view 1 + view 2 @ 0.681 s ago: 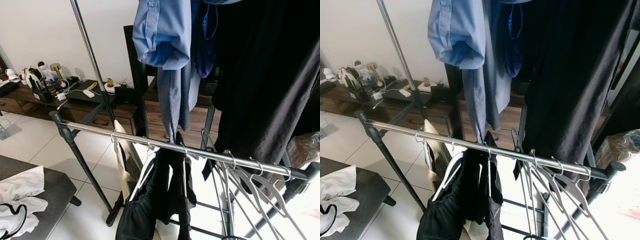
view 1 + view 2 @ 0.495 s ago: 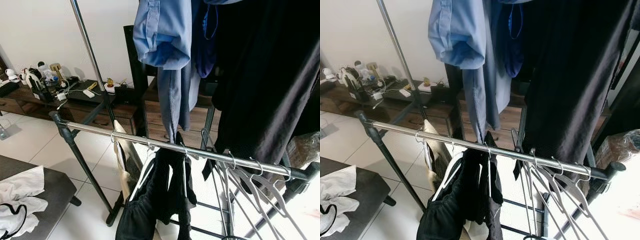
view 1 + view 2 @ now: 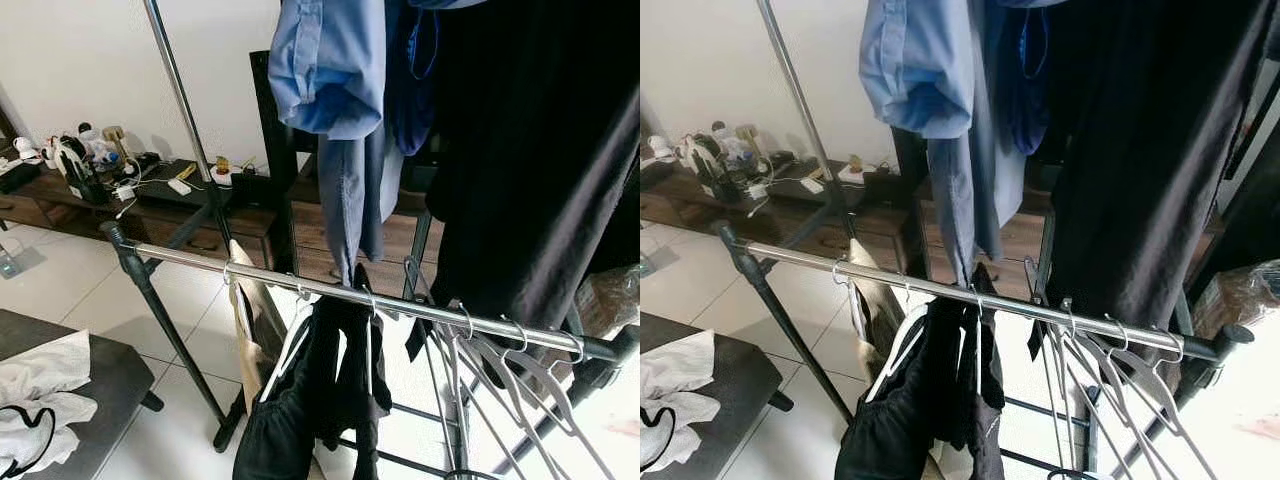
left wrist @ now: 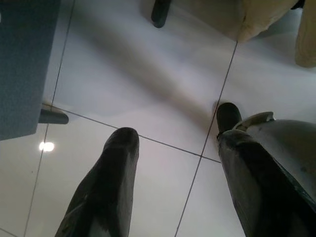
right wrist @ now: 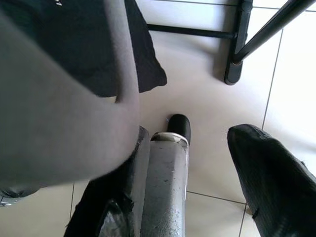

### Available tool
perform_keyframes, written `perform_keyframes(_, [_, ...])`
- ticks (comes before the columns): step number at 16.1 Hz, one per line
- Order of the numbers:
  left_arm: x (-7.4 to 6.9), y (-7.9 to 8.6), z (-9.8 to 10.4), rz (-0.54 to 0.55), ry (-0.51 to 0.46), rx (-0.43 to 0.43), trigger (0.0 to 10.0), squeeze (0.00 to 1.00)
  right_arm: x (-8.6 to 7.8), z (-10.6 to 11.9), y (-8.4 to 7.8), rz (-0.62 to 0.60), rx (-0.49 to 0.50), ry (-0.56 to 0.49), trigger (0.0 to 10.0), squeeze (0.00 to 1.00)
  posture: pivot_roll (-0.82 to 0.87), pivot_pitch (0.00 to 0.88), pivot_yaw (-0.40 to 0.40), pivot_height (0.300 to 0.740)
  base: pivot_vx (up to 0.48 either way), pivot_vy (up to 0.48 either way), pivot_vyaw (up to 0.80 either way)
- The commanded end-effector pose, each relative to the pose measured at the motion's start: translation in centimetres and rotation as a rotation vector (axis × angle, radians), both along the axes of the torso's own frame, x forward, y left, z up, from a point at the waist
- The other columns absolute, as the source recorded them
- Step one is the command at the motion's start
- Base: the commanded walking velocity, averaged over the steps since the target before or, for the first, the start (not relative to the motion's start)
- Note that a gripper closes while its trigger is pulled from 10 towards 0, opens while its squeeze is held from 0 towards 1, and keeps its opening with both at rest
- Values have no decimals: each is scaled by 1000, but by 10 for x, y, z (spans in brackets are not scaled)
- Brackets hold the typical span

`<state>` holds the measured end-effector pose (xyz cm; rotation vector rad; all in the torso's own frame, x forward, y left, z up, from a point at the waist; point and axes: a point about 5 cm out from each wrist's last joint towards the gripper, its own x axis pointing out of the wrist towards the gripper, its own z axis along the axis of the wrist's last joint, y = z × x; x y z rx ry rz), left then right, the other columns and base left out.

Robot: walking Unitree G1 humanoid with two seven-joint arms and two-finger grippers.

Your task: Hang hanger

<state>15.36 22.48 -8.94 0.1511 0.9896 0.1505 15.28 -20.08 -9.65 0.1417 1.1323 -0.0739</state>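
While hangers (image 3: 500,365) ride rail (image 3: 330,293), right hand (image 5: 197,163) below

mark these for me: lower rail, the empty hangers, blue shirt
lower rail (image 3: 190,259), left eye view, on the bare chrome stretch near its left end.
empty hangers (image 3: 500,365), left eye view, on the pale arms of the bunch.
blue shirt (image 3: 915,65), right eye view, on the bunched sleeve.
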Motion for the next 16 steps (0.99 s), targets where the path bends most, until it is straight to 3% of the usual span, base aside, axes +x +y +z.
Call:
perform_keyframes(1, [-1, 2, 0, 22, -6, 1, 10000, 0, 0, 0, 1, 0, 3, 4, 10000, 0, -15, 15, 31, 740, 0, 0, 0])
perform_keyframes(3, [0, 3, 1, 36, -25, 26, 10000, 0, 0, 0, 1, 3, 4, 4, 10000, 0, -18, 18, 29, 740, 0, 0, 0])
perform_keyframes(5, [-3, 10, 9, 246, -184, 179, 10000, 0, 0, 0, 0, 2, 5, 5, 10000, 0, -23, 25, 26, 740, 0, 0, 0])
perform_keyframes(6, [14, 25, 24, 321, -295, 248, 10000, 0, -1, 0, 0, 5, 2, 7, 10000, 0, -15, 32, 21, 740, 0, 0, 0])
perform_keyframes(7, [62, 51, 64, 373, -496, 289, 10000, 0, -1, 0, -1, 12, -1, 12, 10000, 0, -9, 37, 18, 740, 0, 0, 0])
perform_keyframes(9, [96, 62, 101, 361, -706, 235, 10000, 0, -3, -1, -2, 22, -2, 17, 10000, 0, -7, 51, 14, 740, 0, 0, 0])
perform_keyframes(11, [121, 59, 126, 355, -842, 121, 10000, 0, -4, -1, -2, 30, -2, 20, 10000, 0, -12, 61, 12, 740, 0, 0, 0])
perform_keyframes(13, [144, 40, 142, 265, -908, -11, 10000, 0, -5, -1, -2, 35, -3, 21, 10000, 0, -29, 77, 12, 740, 0, 0, 0])
perform_keyframes(15, [168, 5, 154, 10, -893, -123, 10000, 0, -7, -2, -2, 27, 0, 22, 10000, 0, -46, 79, 22, 740, 0, 0, 0])
perform_keyframes(16, [171, -4, 157, -53, -897, -124, 10000, 0, -7, -2, -1, 25, 1, 22, 10000, 0, -55, 79, 27, 740, 0, 0, 0])
